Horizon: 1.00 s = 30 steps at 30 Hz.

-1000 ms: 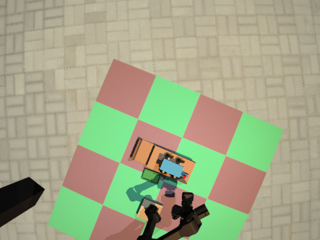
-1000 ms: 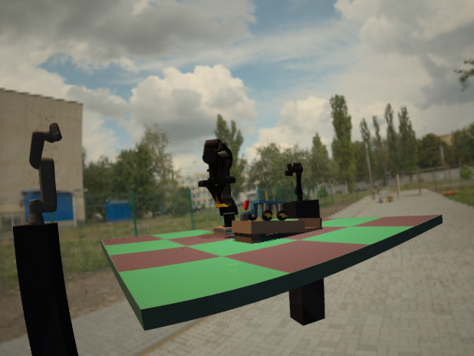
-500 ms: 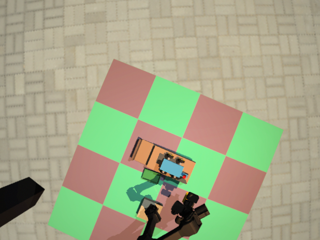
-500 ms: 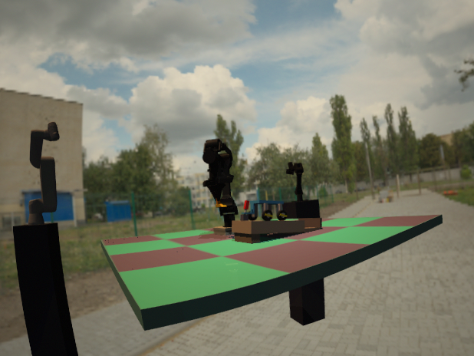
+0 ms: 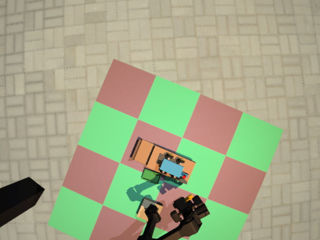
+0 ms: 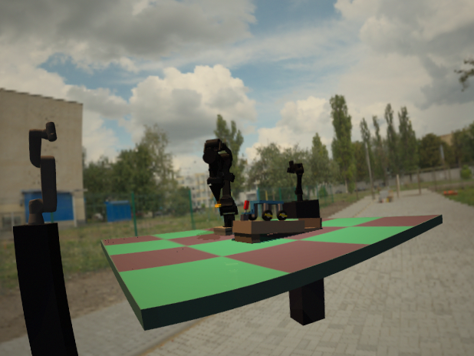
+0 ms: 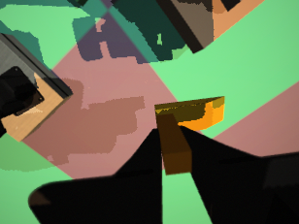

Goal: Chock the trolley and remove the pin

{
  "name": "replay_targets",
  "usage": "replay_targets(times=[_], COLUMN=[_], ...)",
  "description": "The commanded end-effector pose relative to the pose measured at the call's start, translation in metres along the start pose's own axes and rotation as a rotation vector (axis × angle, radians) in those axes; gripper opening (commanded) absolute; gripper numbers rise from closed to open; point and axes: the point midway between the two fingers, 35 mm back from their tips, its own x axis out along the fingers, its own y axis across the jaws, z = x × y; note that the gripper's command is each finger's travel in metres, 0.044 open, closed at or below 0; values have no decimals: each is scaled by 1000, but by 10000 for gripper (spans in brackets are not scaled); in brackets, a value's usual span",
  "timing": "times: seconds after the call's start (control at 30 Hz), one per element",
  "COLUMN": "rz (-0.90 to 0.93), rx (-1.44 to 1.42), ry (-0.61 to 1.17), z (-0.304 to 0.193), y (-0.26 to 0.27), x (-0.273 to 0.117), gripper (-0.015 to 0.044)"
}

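Note:
My gripper [image 7: 167,132] [image 6: 217,199] is shut on the chock's orange handle. The yellow chock [image 5: 189,198] [image 6: 218,206] [image 7: 211,114] hangs in the air off the ramp's side, beyond its pin end. The blue trolley [image 5: 172,167] [image 6: 268,202] stands on the orange-brown ramp [image 5: 145,153] [image 6: 268,227]; part of the ramp shows at the top of the wrist view. The red-headed stop pin [image 5: 184,177] [image 6: 246,205] stands upright at the trolley's uphill end. The green tray [image 5: 150,175] lies beside the ramp and looks empty. The chock's black base cannot be made out.
The arm's base stands on a wooden block [image 5: 142,216] [image 7: 21,130], close to the tray. The checkered table [image 5: 160,101] [image 6: 192,272] carries the ramp. A dark post [image 5: 20,194] [image 6: 42,284] stands off the table, and another dark pedestal [image 6: 303,209] stands behind the ramp in the exterior view.

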Motion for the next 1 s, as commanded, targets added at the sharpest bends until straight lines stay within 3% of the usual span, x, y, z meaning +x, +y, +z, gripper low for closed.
replay_targets(times=[0.0,0.77,0.97], rz=[6,11,11], rx=[112,891,940], ry=[0,1,1], z=[0,0,0], y=[0,0,0], x=[1,1,1], gripper=[0,0,0])
